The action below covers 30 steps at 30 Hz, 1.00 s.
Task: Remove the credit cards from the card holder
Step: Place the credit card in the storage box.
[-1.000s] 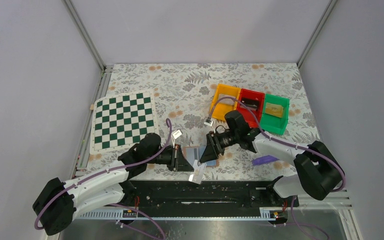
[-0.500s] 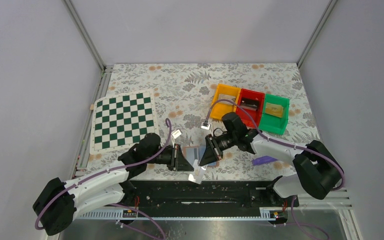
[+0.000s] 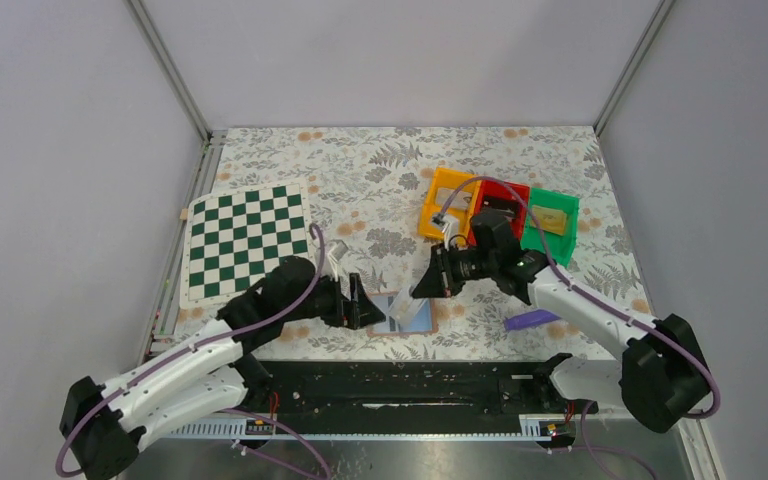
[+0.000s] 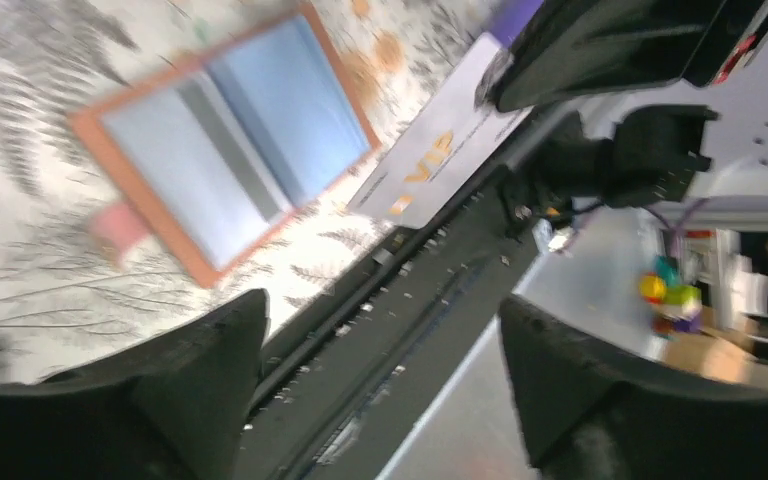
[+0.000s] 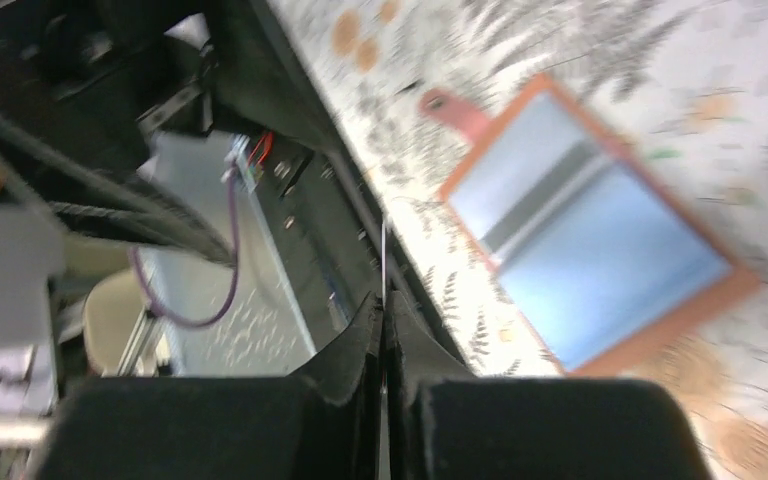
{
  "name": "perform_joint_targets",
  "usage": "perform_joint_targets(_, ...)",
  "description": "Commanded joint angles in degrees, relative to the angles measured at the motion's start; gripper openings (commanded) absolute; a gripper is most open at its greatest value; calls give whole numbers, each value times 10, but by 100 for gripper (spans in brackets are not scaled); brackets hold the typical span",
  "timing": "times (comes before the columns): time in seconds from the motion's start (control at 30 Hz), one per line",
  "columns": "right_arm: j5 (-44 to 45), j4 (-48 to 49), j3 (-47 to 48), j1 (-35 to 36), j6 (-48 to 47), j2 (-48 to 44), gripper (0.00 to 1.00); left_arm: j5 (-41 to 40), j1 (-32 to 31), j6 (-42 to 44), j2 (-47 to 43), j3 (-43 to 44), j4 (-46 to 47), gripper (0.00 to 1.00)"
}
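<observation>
The card holder point(image 3: 422, 320) lies open on the flowered cloth, tan-rimmed and blue inside; the wrist views show it as well point(image 4: 225, 170) point(image 5: 600, 250). My right gripper point(image 3: 423, 288) point(image 5: 384, 300) is shut on a whitish credit card point(image 3: 400, 308) marked VIP point(image 4: 440, 150), held above the holder. That card shows edge-on between the right fingers point(image 5: 384, 250). My left gripper point(image 3: 362, 305) point(image 4: 380, 370) stands wide open just left of the holder, nothing between its fingers.
A green-and-white chessboard point(image 3: 247, 243) lies at the left. Orange point(image 3: 443, 195), red point(image 3: 505, 195) and green point(image 3: 552, 228) bins stand behind the right arm. A purple flat piece point(image 3: 530, 320) lies at the right. The black base rail point(image 3: 400, 385) runs along the near edge.
The right gripper has shut on the whitish card and drawn it up and away from the near edge. The left gripper has opened and shifted slightly back.
</observation>
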Motion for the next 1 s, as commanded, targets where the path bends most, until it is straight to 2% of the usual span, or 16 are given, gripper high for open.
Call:
perform_joint_targets(0.0,135,-82,49,-50,13,-37,0,-172,5,50,-35,76,-125,94)
perform_joint_targets(0.03,181,-95,59,-60,15,-44,0,-197,5,55,-40,85,-142,98)
perform_joint_targets(0.2,324,-90,79,-109,50,-45,0,-281,5,82,-51,121,-195,99)
perform_joint_targets(0.43,447,-8,142,-168,101,33,0,-258,6,112,-44,161,-252,99)
perform_joint_targets(0.67,522,66,205,-180,151,135,0,-281,6,142,-66,175,-293,99)
perform_joint_targets(0.97,548,101,267,-186,230,251,0,-281,5,139,-104,166,-289,99)
